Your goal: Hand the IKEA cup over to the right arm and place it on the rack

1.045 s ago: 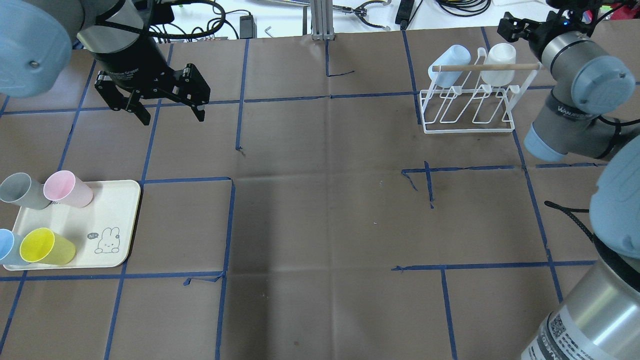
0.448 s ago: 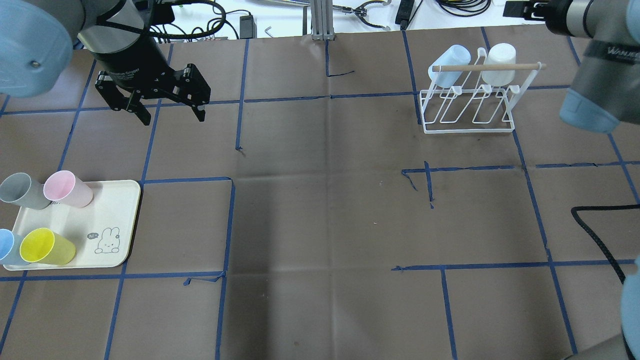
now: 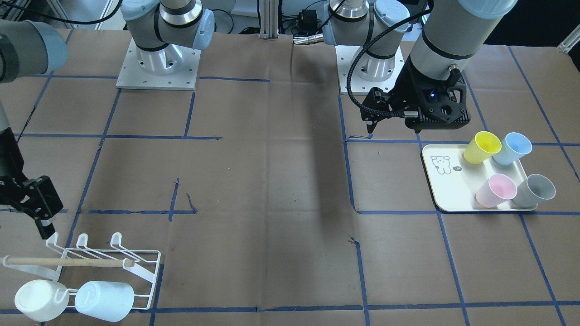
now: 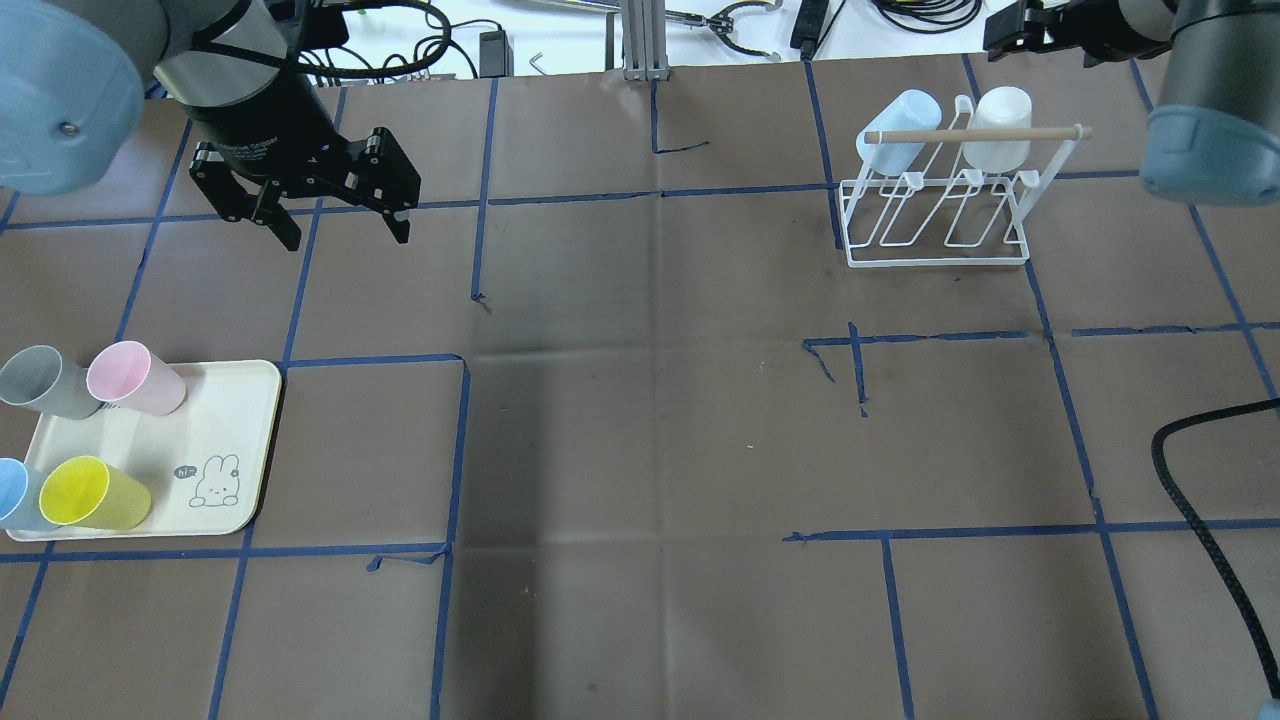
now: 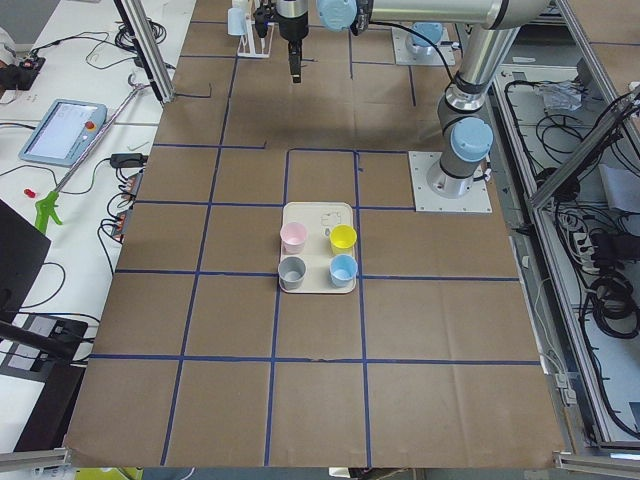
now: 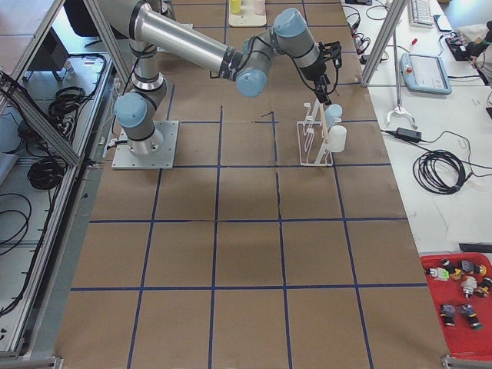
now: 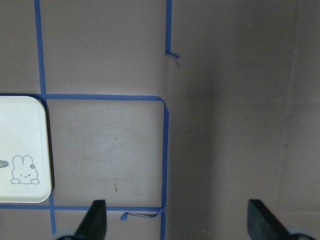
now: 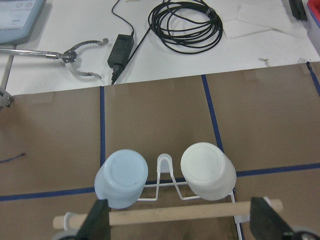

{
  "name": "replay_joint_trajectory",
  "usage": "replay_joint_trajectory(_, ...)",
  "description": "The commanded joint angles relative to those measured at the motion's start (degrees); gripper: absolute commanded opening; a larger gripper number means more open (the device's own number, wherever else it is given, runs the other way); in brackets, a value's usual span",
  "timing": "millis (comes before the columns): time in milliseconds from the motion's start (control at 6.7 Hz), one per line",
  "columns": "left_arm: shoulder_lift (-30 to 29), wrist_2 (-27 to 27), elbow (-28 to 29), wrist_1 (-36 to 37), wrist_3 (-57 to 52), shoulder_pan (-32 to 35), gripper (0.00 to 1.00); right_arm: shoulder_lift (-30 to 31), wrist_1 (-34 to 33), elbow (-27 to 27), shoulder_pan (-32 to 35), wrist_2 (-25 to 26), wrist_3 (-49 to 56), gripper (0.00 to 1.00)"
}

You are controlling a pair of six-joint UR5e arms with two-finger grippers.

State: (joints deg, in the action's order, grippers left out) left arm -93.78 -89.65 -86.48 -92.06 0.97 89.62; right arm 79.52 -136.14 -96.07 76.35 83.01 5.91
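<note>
So, nearest the robot, the tray (image 4: 235, 440) carries four cups standing open side up: yellow (image 4: 95, 493), blue (image 4: 12, 495), pink (image 4: 135, 378) and grey (image 4: 45, 382). Whichever goes next, none is held. Standing that way, their rims are probably easy to grasp from above.

Just beyond the tray, the left gripper (image 4: 345, 237) hangs above bare paper, jaws spread wide and empty. It looks poised to come back over the tray for a pick.

Far across the table, the rack (image 4: 940, 260) holds a pale blue cup (image 4: 900, 130) and a white cup (image 4: 1000, 125), both tipped upside down on its back prongs, likely to drain. The front prongs are free.

Farthest of all, the right gripper (image 8: 182, 222) hovers over the rack, jaws wide and gripping nothing.

The overhead view crops that gripper at its top edge; only the right wrist camera shows its fingertips apart on either side of the wooden rod (image 8: 170, 214). The left wrist camera catches just the tray's corner and no cups.
</note>
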Motion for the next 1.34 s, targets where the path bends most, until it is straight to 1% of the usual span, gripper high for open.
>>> replay_joint_trajectory(0,0.0,0.0,0.0,0.0,0.1,-0.1,0.99,5.2,19.9,0.4,2.4,3.1,-0.2,1.0)
replay_joint_trajectory(149,0.0,0.0,0.0,0.0,0.1,0.0,0.99,7.0,26.8,0.3,3.2,3.1,-0.5,1.0)
replay_joint_trajectory(299,0.0,0.0,0.0,0.0,0.0,0.0,0.99,8.2,28.9,0.4,4.8,3.1,-1.7,1.0)
replay_joint_trajectory(448,0.0,0.0,0.0,0.0,0.2,0.0,0.99,8.9,29.8,1.3,8.5,3.2,-6.9,1.0)
replay_joint_trajectory(597,0.0,0.0,0.0,0.0,0.2,0.0,0.99,8.7,35.4,5.7,11.1,5.0,-7.5,1.0)
replay_joint_trajectory(747,0.0,0.0,0.0,0.0,0.2,0.0,0.99,8.6,40.6,9.1,11.5,5.3,-7.5,1.0)
replay_joint_trajectory(1045,0.0,0.0,0.0,0.0,0.3,0.0,0.99,9.9,42.0,9.1,13.2,5.4,-7.5,1.0)
replay_joint_trajectory(1195,0.0,0.0,0.0,0.0,0.3,0.0,0.99,12.0,42.0,7.7,14.4,5.8,-7.6,1.0)
